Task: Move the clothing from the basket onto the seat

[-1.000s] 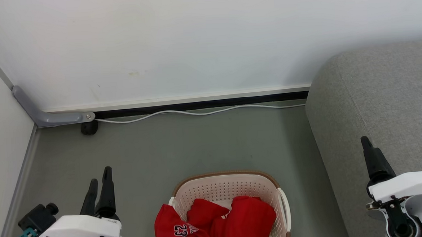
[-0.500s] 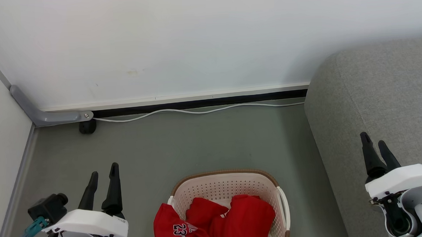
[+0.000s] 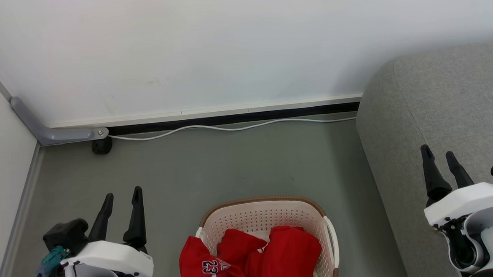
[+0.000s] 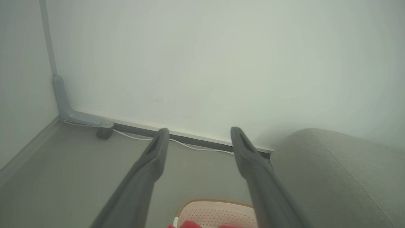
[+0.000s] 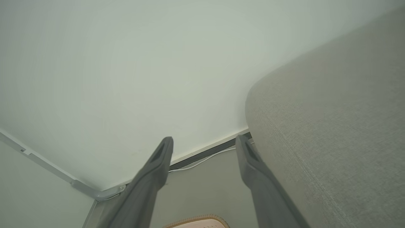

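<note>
The red clothing [image 3: 257, 260] lies bunched in the cream basket [image 3: 262, 215] on the floor at the bottom middle of the head view; the jersey marked 23 hangs over the basket's left rim. The grey seat [image 3: 439, 111] fills the right side. My left gripper [image 3: 122, 196] hovers open left of the basket, nothing between its fingers. My right gripper [image 3: 438, 151] is open over the seat's front part, also empty. In the left wrist view the left gripper [image 4: 197, 131] frames the basket's rim [image 4: 218, 202] and the floor. The right wrist view has the right gripper [image 5: 204, 139] beside the seat [image 5: 332, 126].
A white wall stands behind, with a dark skirting strip and a white cable [image 3: 229, 129] along the floor. A grey bracket with a black foot [image 3: 101, 146] sits in the left corner. Grey floor [image 3: 231, 169] stretches between the wall and the basket.
Both wrists have turned, so each gripper's two fingers now stand apart side by side. The left gripper has shifted a little right and the right gripper has moved slightly forward. The clothing has not moved.
</note>
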